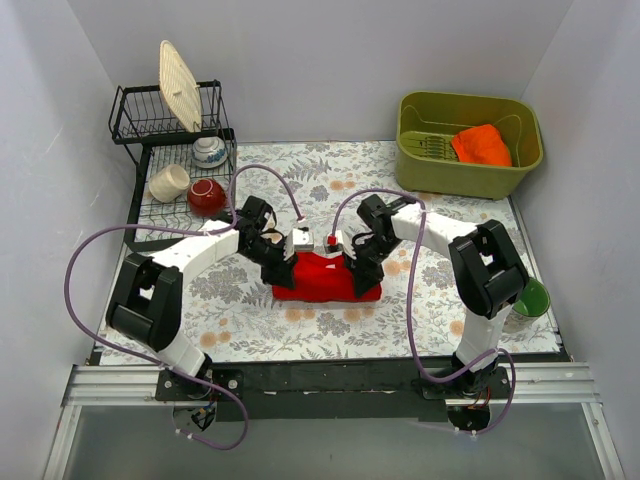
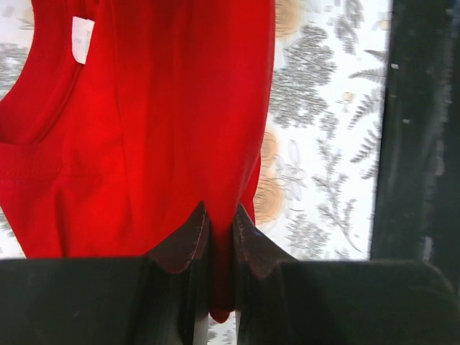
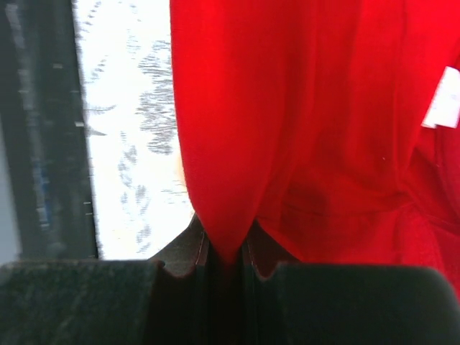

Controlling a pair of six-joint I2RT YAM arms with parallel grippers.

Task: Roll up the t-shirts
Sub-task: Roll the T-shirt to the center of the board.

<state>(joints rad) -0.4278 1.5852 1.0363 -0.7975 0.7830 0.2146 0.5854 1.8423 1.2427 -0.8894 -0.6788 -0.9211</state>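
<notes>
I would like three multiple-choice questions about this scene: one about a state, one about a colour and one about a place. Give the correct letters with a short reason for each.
1. In what state is the left gripper at the t-shirt?
A) open above it
B) shut on a fold of it
C) shut on nothing

2. What colour is the t-shirt's tag?
A) black
B) white
C) yellow

3. Where does the orange cloth lie?
A) in the green bin
B) on the t-shirt
C) beside the left gripper

Answers:
1 B: the left wrist view shows red fabric pinched between the closed jaws.
2 B: the tag is a white patch against the red.
3 A: the top view shows it inside the bin at the far right corner.
</notes>
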